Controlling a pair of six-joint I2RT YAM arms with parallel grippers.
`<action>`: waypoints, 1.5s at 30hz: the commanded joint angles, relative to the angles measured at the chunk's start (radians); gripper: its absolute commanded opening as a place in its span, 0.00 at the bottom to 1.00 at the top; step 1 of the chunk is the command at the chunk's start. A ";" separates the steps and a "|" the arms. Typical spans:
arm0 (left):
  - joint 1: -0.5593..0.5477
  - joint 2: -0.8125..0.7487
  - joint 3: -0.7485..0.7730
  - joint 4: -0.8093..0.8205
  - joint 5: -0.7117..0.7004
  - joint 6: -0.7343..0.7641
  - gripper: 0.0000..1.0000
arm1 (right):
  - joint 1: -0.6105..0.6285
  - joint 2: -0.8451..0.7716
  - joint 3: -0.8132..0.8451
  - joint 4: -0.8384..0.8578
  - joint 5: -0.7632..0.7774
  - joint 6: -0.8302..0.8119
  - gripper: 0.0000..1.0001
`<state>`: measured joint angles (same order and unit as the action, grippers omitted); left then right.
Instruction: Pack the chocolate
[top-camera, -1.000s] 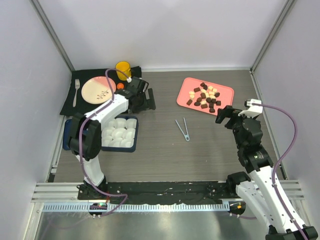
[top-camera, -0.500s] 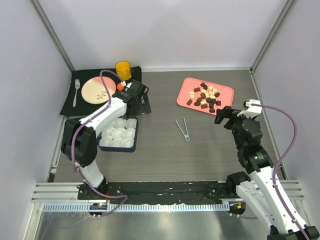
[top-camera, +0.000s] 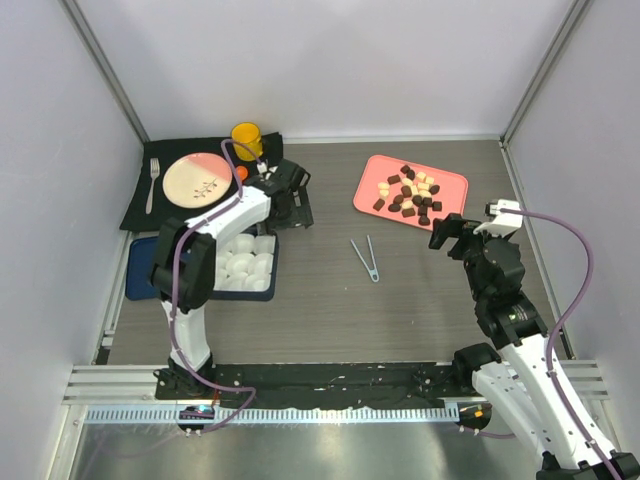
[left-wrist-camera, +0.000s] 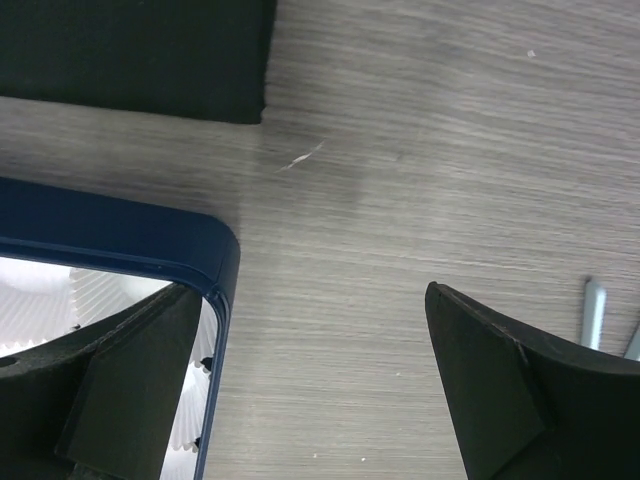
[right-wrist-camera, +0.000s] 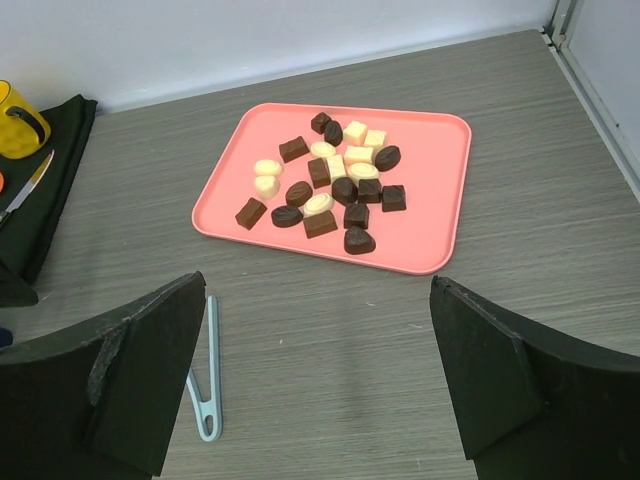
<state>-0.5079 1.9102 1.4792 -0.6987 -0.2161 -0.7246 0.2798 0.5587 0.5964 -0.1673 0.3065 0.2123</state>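
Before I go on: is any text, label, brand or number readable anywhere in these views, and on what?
None can be read.
There is no print on the pink tray, chocolates, tongs, yellow cup or blue tray.
The plate has small marks in its middle, too small to tell if they are text.

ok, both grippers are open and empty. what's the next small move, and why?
Probably move the right gripper left and down onto the tongs. They lie free on the table between the pink tray of chocolates and the blue tray of paper cups, and that gripper hovers open and empty nearby.
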 joint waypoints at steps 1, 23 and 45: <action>-0.023 0.013 0.082 0.022 0.018 0.013 1.00 | 0.007 -0.016 0.023 0.014 0.029 -0.017 1.00; -0.095 0.122 0.319 0.041 0.083 0.010 1.00 | 0.027 -0.017 0.020 0.032 -0.049 -0.004 1.00; -0.093 -0.857 -0.457 0.156 -0.376 0.433 1.00 | -0.014 0.970 0.480 -0.114 -0.210 -0.111 1.00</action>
<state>-0.6003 1.1530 1.1122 -0.5911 -0.4438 -0.3786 0.2951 1.4136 0.9768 -0.3073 0.1276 0.1734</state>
